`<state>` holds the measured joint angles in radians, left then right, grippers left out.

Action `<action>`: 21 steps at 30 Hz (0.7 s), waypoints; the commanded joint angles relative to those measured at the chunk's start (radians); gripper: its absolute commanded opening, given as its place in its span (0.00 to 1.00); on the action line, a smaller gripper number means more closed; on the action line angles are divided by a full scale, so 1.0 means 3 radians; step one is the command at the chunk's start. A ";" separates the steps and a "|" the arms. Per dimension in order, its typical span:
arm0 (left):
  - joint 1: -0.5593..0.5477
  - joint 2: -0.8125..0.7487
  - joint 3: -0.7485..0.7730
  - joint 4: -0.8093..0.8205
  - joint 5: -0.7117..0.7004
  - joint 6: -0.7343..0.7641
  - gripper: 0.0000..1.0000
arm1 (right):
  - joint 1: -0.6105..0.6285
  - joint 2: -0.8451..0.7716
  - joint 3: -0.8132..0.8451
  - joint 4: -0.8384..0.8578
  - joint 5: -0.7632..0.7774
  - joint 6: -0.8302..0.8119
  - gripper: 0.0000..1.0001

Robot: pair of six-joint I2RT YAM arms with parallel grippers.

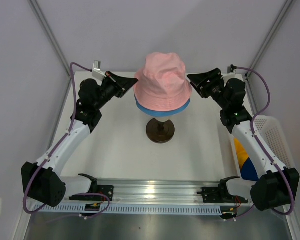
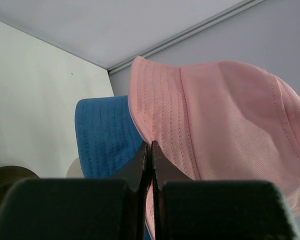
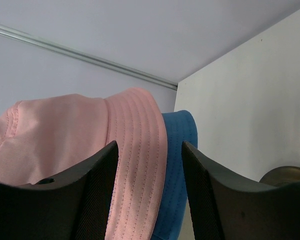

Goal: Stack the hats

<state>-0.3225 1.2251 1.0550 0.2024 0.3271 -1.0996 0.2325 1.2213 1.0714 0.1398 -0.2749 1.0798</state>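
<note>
The pink hat (image 1: 163, 80) sits on top of the light blue hat (image 1: 162, 111), whose brim shows just below it; both are on the stand. My left gripper (image 1: 132, 83) is at the pink brim's left edge. In the left wrist view it (image 2: 151, 146) is shut, with the pink hat's (image 2: 215, 120) brim pinched between the fingers and the blue hat (image 2: 105, 135) behind. My right gripper (image 1: 193, 83) is open at the right edge. In the right wrist view it (image 3: 150, 150) straddles the pink brim (image 3: 137, 150) and the blue brim (image 3: 177, 150). The yellow-orange hat (image 1: 239, 150) and navy hat (image 1: 248, 171) lie at the right.
The stand's dark brown round base (image 1: 160, 131) is at the table's middle; the head form is covered by the hats. A white mesh basket (image 1: 271, 134) stands at the right edge beside the right arm. A metal rail (image 1: 150, 190) runs along the near edge.
</note>
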 commanded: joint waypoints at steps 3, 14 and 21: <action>-0.0004 0.0022 -0.0004 0.0184 0.0091 -0.0011 0.01 | 0.0094 -0.0047 0.0039 0.0132 0.0078 0.0077 0.57; -0.0009 0.0058 -0.0101 0.0327 0.0091 -0.0072 0.01 | 0.0125 -0.0144 -0.0175 0.0142 0.0072 0.0256 0.48; -0.0009 0.0094 -0.0091 0.0169 0.0127 -0.0021 0.01 | 0.0150 -0.0154 -0.0202 0.0270 0.0113 0.0256 0.00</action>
<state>-0.3229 1.2446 1.0344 0.2516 0.3470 -1.1088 0.2687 1.1995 1.0100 0.1555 -0.2516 1.1526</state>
